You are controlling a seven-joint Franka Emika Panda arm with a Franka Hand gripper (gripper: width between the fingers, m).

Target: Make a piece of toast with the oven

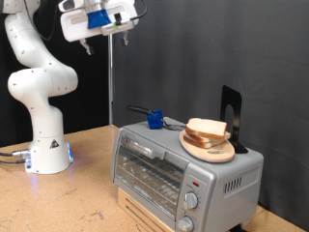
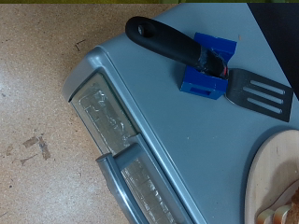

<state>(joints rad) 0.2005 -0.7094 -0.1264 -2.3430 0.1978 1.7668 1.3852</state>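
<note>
Wooden tabletop (image 1: pixel 87 184) is being shown carrying the white Franka arm (image 1: pixel 39 87), which is mounted on its base near the table's edge at the exterior view's left. The arm is being held raised, so that the gripper (image 1: pixel 104 34) is hanging high in the air near the exterior view's top, well apart from everything on the table; its fingers are spread open, and nothing is being seen between them.

A silver-grey toaster oven (image 1: pixel 183 169) is being seen near the table's edge at the exterior view's right and bottom, standing on a low pale wooden block (image 1: pixel 145 215). Its glass-front door (image 1: pixel 147 172) is being kept closed, with two round knobs (image 1: pixel 190 203) beside it.

On the oven's roof a round wooden board (image 1: pixel 210 149) is resting, and slices of bread (image 1: pixel 207 130), the piece of toast among them, are lying stacked on it. Just behind the board a black upright stand (image 1: pixel 232 116) is rising.

A black-handled spatula (image 2: pixel 173 47) is lying on the oven roof (image 2: pixel 187 121), cradled in a small blue holder (image 2: pixel 206 73), with its slotted blade (image 2: pixel 257 91) pointing toward the board's rim (image 2: pixel 266 168).
</note>
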